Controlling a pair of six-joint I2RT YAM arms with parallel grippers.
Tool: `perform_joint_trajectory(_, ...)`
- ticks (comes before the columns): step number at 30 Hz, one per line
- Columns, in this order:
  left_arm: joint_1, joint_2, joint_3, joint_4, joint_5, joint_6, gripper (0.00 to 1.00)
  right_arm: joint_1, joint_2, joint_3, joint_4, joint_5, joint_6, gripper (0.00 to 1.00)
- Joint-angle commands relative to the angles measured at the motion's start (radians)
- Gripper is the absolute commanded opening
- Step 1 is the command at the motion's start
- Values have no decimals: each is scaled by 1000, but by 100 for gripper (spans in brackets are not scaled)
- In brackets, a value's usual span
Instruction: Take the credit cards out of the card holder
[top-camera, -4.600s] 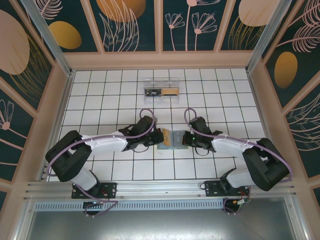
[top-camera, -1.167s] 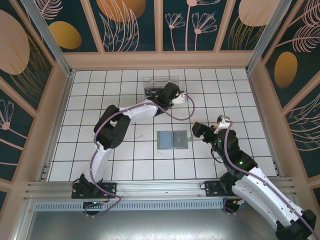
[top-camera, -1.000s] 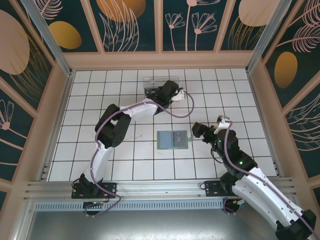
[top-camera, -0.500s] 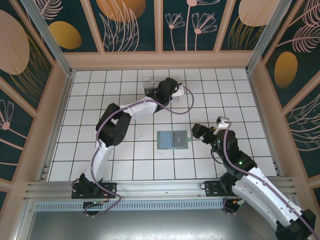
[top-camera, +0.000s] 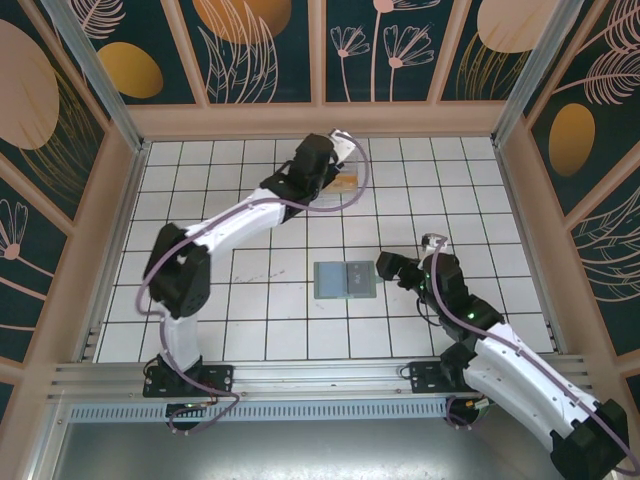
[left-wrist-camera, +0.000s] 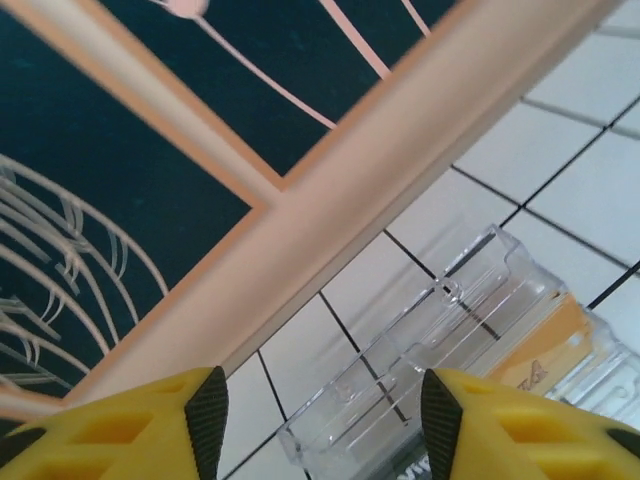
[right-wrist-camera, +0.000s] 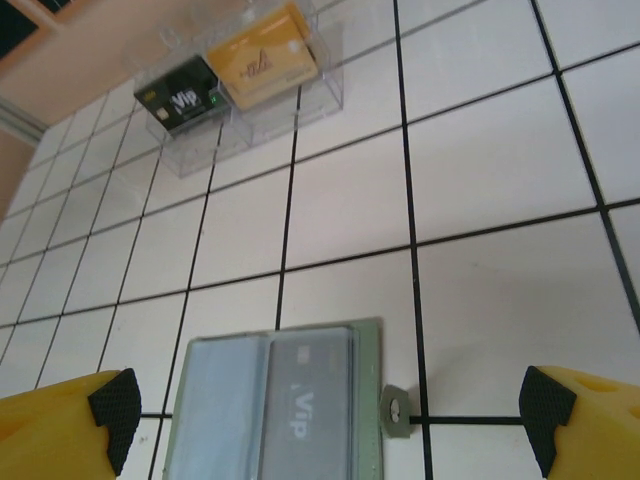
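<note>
I see the holder (top-camera: 345, 279) lying open and flat mid-table, inside up, long axis left to right, its small tab (right-wrist-camera: 396, 411) pointing at my right gripper (top-camera: 389, 267). Those jaws are spread wide, and on the right wrist camera the holder sits low between the fingertips. A tan card (right-wrist-camera: 262, 62) and a black card (right-wrist-camera: 180, 98) lie side by side in the clear box (left-wrist-camera: 400, 370) near the far wall. My left gripper (left-wrist-camera: 318, 428) hangs above that box, jaws apart, pinching nothing.

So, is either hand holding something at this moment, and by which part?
Nothing is held. The left hand is open near the clear box; the right hand is open before the card holder.
</note>
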Motion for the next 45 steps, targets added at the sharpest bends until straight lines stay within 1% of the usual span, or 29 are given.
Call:
perform_joint_trajectory(1,3,-123,-126,21,28,-302,82,-1,34,2,41,-59,4,99)
perform_joint_trajectory(3,3,-214,-216,27,46,-404,98,3,60,2,51,-94,7,99)
perform_joint_trajectory(5,3,-294,-309,38,74,-490,99,13,87,0,60,-105,16,99)
perform_joint_trajectory(6,2,-336,-359,46,78,-542,99,18,100,-4,67,-135,22,99)
perform_joint_trajectory(10,3,-467,-520,23,6,-814,99,62,156,-7,81,-148,41,99)
perform_joint_trajectory(14,2,-566,-678,-8,73,-967,99,101,211,2,95,-146,53,99)
perform_joint_trajectory(17,3,-618,-787,-20,190,-1077,99,127,267,14,113,-157,60,99)
perform_joint_trajectory(20,2,-648,-904,30,333,-1191,98,152,342,32,124,-161,68,99)
perform_joint_trajectory(22,3,-648,-967,77,430,-1266,98,165,390,48,129,-165,76,99)
perform_joint_trajectory(24,2,-636,-1016,138,521,-1314,99,179,429,59,140,-174,79,99)
perform_joint_trajectory(26,2,-620,-1043,166,566,-1362,97,189,461,72,149,-172,84,99)
perform_joint_trajectory(29,1,-588,-1067,202,620,-1390,88,195,495,96,152,-171,80,99)
perform_joint_trajectory(30,0,-578,-1071,217,636,-1399,81,196,504,102,155,-171,80,99)
perform_joint_trajectory(31,1,-568,-1078,244,658,-1407,77,196,514,107,160,-174,77,99)
perform_joint_trajectory(33,0,-546,-1087,286,681,-1432,73,196,532,117,165,-179,76,99)
perform_joint_trajectory(36,-1,-506,-1082,323,709,-1444,69,196,568,137,171,-183,73,99)
perform_joint_trajectory(37,-1,-490,-1082,344,721,-1443,62,196,582,145,168,-183,69,99)
perform_joint_trajectory(39,-3,-459,-1077,359,732,-1450,59,196,606,159,164,-181,61,99)
perform_joint_trajectory(40,-5,-440,-1077,377,742,-1451,54,197,617,166,163,-180,58,99)
perform_joint_trajectory(42,-9,-409,-1074,397,756,-1456,51,196,637,176,158,-177,52,99)
perform_joint_trajectory(43,-10,-396,-1074,410,762,-1457,43,196,645,180,156,-175,49,99)
perform_joint_trajectory(44,-14,-386,-1074,417,767,-1460,40,196,652,184,157,-175,47,99)
perform_joint_trajectory(45,-17,-375,-1074,426,771,-1463,40,196,660,187,157,-175,44,99)
